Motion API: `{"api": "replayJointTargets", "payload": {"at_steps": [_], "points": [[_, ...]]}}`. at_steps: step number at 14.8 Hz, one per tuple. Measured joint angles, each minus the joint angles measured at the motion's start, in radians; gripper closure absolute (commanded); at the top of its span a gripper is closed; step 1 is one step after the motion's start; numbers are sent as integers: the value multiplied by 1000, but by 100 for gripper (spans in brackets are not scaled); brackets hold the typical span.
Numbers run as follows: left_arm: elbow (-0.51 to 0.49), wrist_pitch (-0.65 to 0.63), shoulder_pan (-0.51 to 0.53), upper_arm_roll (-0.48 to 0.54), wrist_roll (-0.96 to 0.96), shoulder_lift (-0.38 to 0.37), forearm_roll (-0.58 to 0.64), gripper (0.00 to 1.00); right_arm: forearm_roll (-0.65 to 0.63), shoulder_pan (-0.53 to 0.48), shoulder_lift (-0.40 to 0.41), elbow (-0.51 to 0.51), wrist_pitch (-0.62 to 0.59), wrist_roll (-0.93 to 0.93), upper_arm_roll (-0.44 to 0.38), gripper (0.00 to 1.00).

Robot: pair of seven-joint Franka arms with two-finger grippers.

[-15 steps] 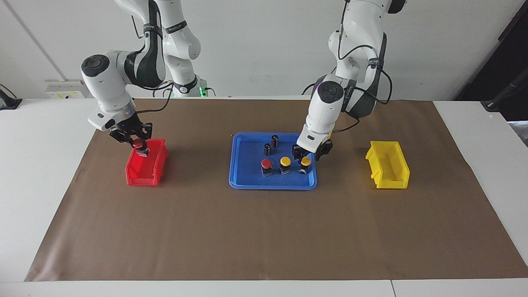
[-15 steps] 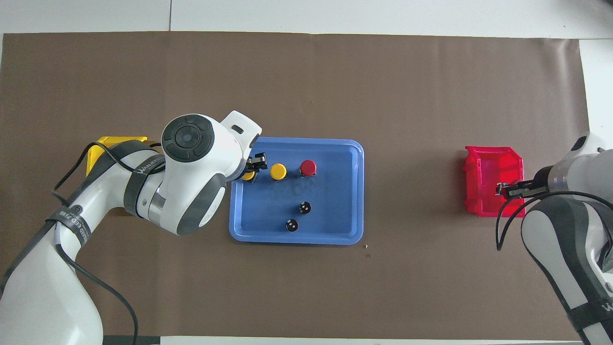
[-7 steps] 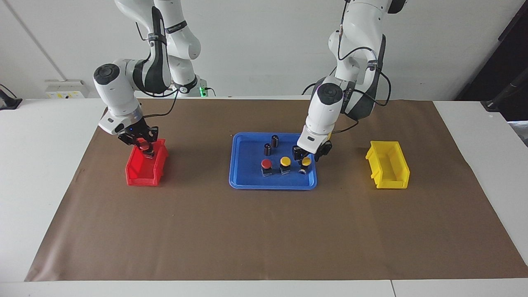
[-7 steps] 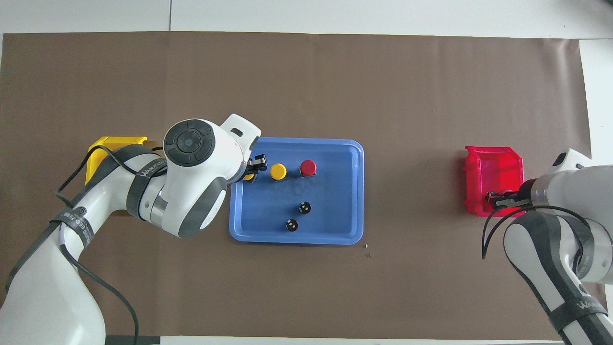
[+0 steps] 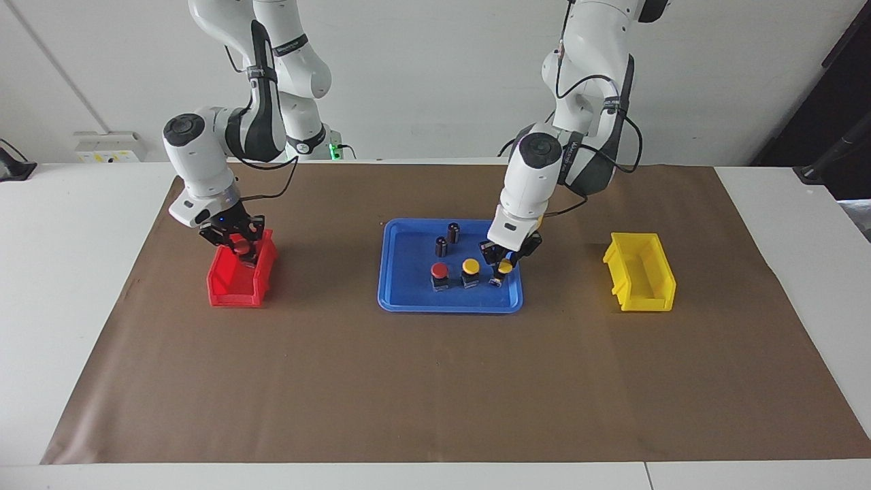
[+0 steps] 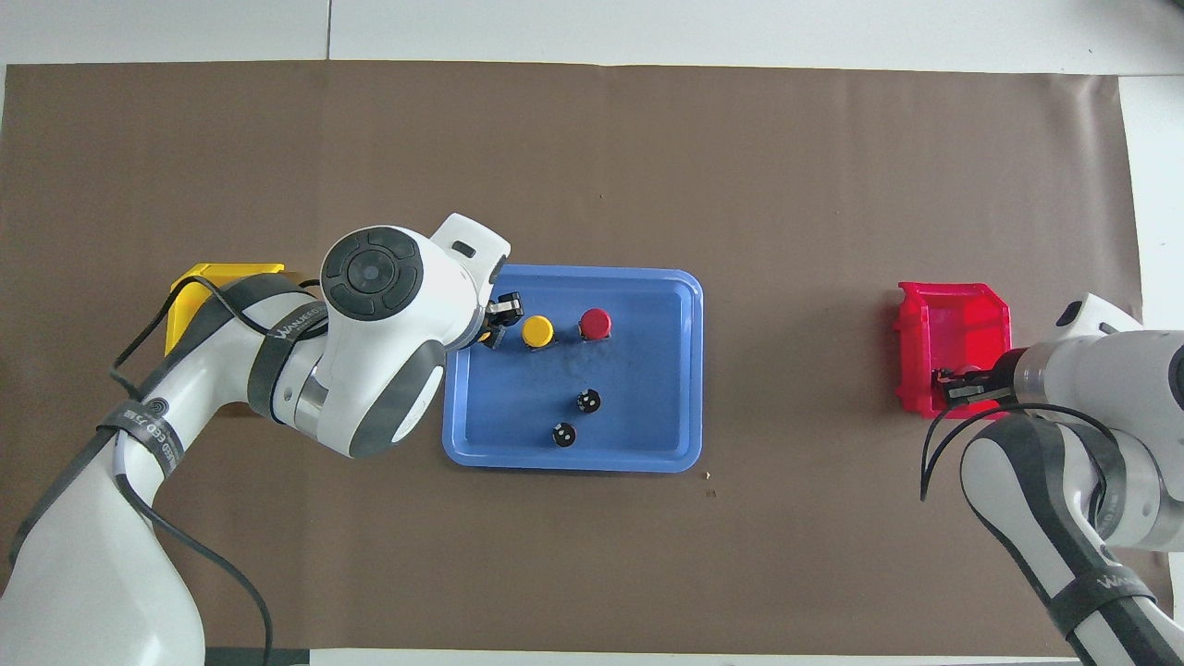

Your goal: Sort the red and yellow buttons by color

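In the blue tray [image 5: 408,299] one red button [image 5: 439,273] and one yellow button [image 5: 470,269] stand side by side. A second yellow button [image 5: 503,269] stands beside them at the tray's end toward the left arm. My left gripper [image 5: 504,261] is down on it, shut around its cap; in the overhead view the arm hides most of this yellow button [image 6: 483,339]. My right gripper [image 5: 237,245] reaches into the red bin [image 5: 231,286] at the end nearer the robots. It holds another red button [image 5: 239,248] inside the bin, below its rim.
Two small dark cylinders [image 5: 453,231] [image 5: 441,246] stand in the tray, nearer the robots than the buttons. An open yellow bin [image 5: 639,275] sits on the brown mat toward the left arm's end. The red bin [image 6: 953,333] sits toward the right arm's end.
The left gripper shut on the yellow button at the tray's end. The right gripper lowered its red button into the red bin.
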Motion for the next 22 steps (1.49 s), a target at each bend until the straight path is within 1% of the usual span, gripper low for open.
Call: {"api": "replayJointTargets", "payload": {"at_steps": [2,3,5,6,8,10,12,15,17,19,21,22], "points": [[64,-111,9,12,10,-6,0,99,0,1,2,30,-46,0,1,13],[96,-177,29,19,44,-14,1,99,0,2,5,69,-99,0,1,2],[140,-286,117,26,180,-42,1,98,1,18,15,185,-224,0,1,0],[149,-318,177,29,261,-57,1,99,5,35,21,253,-285,8,1,0],[153,-343,300,35,430,-83,1,99,12,108,46,403,-403,117,2,0],[152,-352,406,38,594,-96,1,98,11,243,105,546,-452,327,5,0],[150,-355,475,38,743,-99,1,98,6,394,191,662,-456,551,10,0],[99,-342,518,38,850,-113,1,98,-107,611,377,834,-455,877,11,0],[14,-277,520,37,864,-143,1,98,-169,716,499,934,-453,1014,9,0],[-73,-216,530,37,886,-173,1,98,-194,761,574,977,-433,1078,8,0],[-139,-171,538,37,899,-193,1,98,-201,772,609,979,-391,1094,7,0],[-163,-156,540,36,902,-198,1,98,-202,771,618,975,-376,1094,5,3]]}}
